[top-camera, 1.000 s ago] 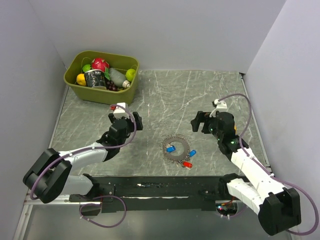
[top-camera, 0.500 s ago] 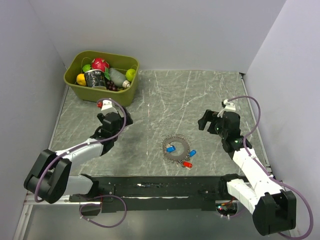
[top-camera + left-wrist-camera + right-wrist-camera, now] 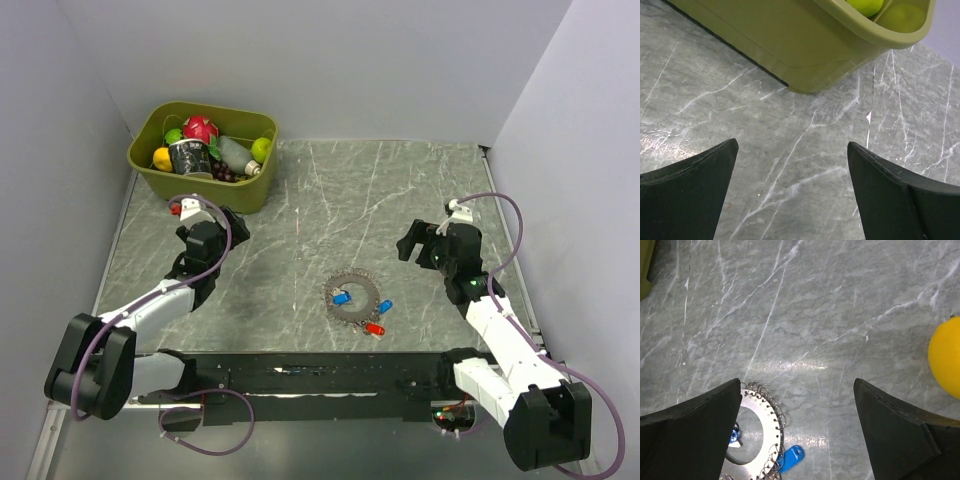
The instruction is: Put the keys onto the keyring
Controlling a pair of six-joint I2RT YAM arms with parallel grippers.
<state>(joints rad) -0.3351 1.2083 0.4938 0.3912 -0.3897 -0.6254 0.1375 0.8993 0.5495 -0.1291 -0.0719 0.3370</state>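
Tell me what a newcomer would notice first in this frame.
An olive-green plastic bin heaped with colourful fruit stands at the far left corner of the grey marbled table. Near the front centre lies a round toothed metal keyring disc, with tiny blue- and red-headed keys within and beside it. The left arm and right arm stand either side, jaws open and empty.

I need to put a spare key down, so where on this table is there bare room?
The table is bare across the far middle, between the green bin and the right gripper, and between the left gripper and the keyring disc. It is crowded around the disc, where the keys lie, and at the bin's near wall.
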